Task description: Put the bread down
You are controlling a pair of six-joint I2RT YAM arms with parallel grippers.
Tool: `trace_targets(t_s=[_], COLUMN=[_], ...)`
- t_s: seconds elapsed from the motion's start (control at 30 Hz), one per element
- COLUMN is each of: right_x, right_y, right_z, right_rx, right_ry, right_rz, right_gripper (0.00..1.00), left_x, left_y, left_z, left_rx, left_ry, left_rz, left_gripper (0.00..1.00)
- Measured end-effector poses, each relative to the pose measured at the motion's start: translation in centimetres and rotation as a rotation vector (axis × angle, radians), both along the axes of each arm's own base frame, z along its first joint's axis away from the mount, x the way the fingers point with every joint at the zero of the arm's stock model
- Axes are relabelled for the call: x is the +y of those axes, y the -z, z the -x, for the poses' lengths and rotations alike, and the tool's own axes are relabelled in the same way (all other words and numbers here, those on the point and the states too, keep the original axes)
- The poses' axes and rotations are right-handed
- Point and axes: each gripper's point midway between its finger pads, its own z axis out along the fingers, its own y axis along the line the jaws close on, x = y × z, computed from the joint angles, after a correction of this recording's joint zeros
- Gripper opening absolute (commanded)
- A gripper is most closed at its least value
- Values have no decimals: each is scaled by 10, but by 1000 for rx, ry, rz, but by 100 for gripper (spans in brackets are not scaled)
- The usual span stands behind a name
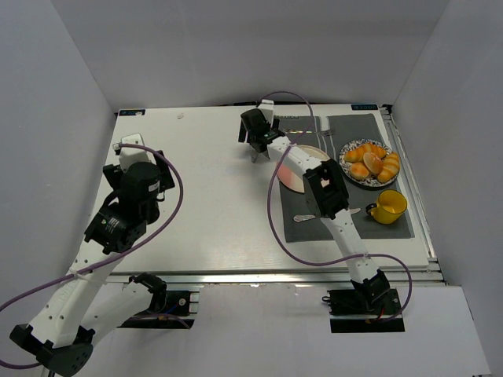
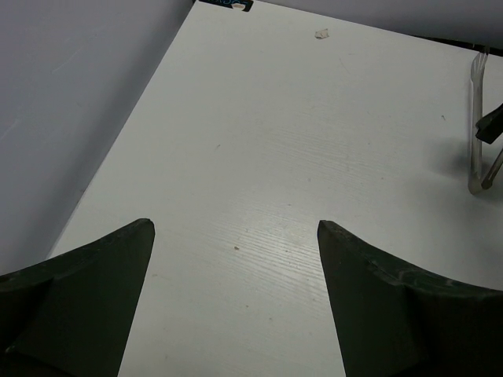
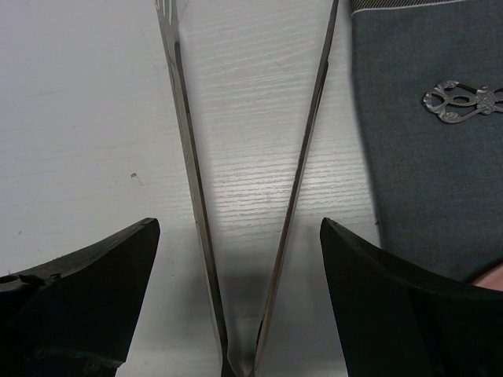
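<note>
Several golden-orange bread pieces, roundish rolls (image 1: pixel 359 170) among them, are piled on a patterned plate (image 1: pixel 351 144) at the right, on a grey placemat (image 1: pixel 393 228). My right gripper (image 1: pixel 255 151) is far from them, at the far middle of the table. In its wrist view it is open (image 3: pixel 240 228), and the two arms of metal tongs (image 3: pixel 185 118) run between the jaws without touching the fingertips. The tongs also show in the left wrist view (image 2: pixel 474 118). My left gripper (image 1: pixel 127 146) is open and empty over bare white table (image 2: pixel 236 228).
A pink-and-white plate (image 1: pixel 295 179) lies on the mat's left part, partly under my right arm. A yellow cup (image 1: pixel 387 206) stands near the bread plate. Cutlery lies on the mat: an ornate handle (image 3: pixel 460 102) and a fork (image 1: pixel 302 217). White walls enclose the table.
</note>
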Motion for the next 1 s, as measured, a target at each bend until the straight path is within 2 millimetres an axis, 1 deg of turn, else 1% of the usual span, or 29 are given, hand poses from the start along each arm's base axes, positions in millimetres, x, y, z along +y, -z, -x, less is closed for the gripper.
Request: trace_targets(t_s=[0.13, 0.37, 0.5, 0.67, 1.0], right_x=[0, -1, 1, 1, 1], right_y=[8, 34, 32, 33, 32], right_z=[-3, -3, -7, -8, -8], right_rx=[-3, 24, 6, 5, 5], right_ry=[1, -1, 0, -4, -11], right_rz=[2, 27, 21, 28, 33], right_gripper=[89, 88, 86, 80, 62], left_x=[1, 2, 3, 3, 7], left_y=[2, 3, 4, 5, 5], left_z=[1, 2, 2, 2, 4], left_rx=[2, 4, 5, 7, 6], left_ry=[-1, -6, -8, -11, -26], left_rz=[-3, -8, -10, -13, -26], left_gripper=[96, 96, 96, 96, 96])
